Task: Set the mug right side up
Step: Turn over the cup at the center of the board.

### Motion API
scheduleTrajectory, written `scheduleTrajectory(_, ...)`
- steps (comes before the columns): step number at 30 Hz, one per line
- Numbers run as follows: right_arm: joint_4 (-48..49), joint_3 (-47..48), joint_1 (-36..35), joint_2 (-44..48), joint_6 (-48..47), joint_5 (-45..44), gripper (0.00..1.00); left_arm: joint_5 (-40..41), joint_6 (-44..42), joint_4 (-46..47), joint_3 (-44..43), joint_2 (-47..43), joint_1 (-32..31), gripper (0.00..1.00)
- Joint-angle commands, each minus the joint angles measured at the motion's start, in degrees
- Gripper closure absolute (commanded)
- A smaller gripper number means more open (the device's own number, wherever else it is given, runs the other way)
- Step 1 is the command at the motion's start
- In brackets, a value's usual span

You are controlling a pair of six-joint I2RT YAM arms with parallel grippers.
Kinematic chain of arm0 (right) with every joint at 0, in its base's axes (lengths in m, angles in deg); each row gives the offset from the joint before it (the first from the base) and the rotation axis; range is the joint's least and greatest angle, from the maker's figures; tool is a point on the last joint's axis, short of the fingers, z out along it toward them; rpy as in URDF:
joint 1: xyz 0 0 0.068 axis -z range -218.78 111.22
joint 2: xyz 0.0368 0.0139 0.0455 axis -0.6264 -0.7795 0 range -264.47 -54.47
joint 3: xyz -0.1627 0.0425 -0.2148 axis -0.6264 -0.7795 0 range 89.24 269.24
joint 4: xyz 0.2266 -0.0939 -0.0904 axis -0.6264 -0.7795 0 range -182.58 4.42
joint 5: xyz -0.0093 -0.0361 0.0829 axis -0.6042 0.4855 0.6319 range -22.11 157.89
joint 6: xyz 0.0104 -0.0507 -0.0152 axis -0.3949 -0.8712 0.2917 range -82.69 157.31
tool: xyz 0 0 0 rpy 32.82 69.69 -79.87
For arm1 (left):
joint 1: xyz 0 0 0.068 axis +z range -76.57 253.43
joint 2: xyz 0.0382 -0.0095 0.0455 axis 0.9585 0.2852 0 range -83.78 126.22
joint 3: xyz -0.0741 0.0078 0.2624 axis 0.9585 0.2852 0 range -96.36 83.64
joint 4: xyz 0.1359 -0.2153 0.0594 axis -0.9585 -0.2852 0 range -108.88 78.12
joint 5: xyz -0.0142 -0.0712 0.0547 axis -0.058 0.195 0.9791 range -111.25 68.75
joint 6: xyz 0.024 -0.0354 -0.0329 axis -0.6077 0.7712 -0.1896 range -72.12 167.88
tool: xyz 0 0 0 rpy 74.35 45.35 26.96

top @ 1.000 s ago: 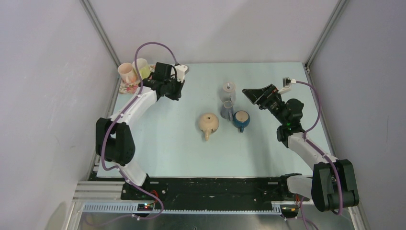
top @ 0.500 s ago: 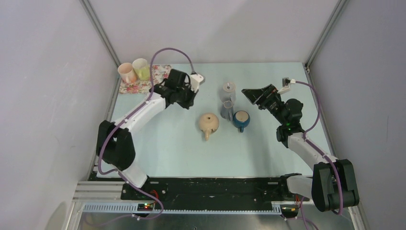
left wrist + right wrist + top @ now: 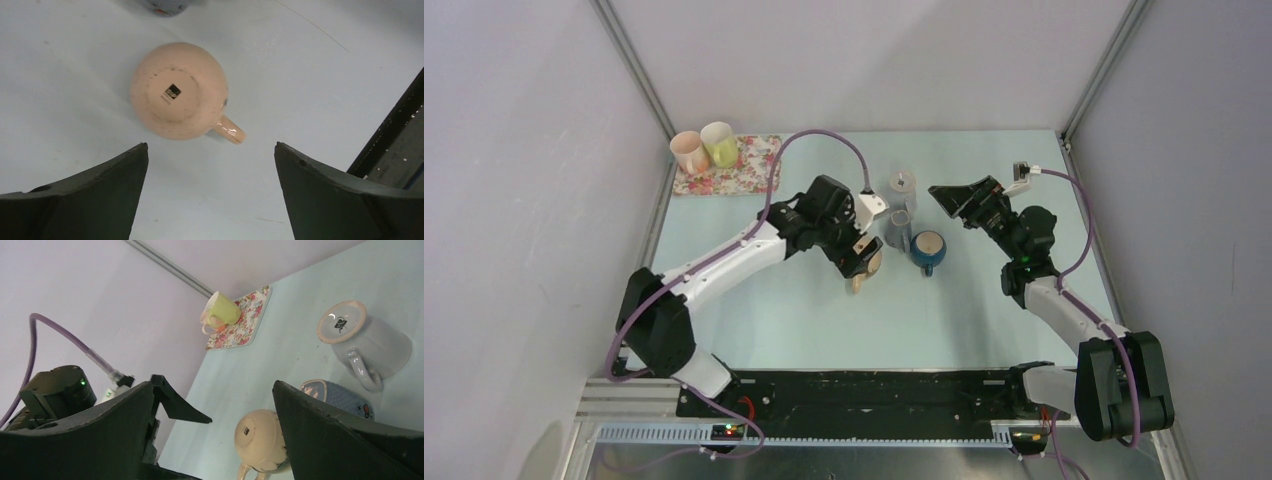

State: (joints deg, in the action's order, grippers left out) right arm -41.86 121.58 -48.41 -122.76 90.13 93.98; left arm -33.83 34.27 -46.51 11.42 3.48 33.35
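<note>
Centrally, near: peach mug (image 3: 179,90), upside down on the table (image 3: 774,300), base up, handle pointing near. Left gripper (image 3: 210,147): above it, jaws wide apart, holding nothing. Blue mug (image 3: 928,249): just right. Right gripper (image 3: 212,385): raised further right, jaws spread, empty. Far left: floral mat (image 3: 749,160) bearing pink cup (image 3: 688,152) and yellow-green cup (image 3: 719,143).

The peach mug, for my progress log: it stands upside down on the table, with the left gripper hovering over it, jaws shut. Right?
Not quite: the left wrist view shows the left gripper open, jaws wide apart. Otherwise yes: the peach mug stands upside down on the table beneath it.
</note>
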Motion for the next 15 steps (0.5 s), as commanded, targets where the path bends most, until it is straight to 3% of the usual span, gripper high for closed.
scheduleTrajectory(1, 1.0, 1.4, -0.3, 0.3, -1.4, -1.1, 0.06, -0.8, 3.2, 0.0, 1.0, 3.6, -2.1, 0.00)
scheduleTrajectory(15, 0.9, 1.4, 1.2, 1.6, -0.1, -0.2, 0.06, 5.4, 4.7, 0.0, -2.2, 12.9, -2.5, 0.00)
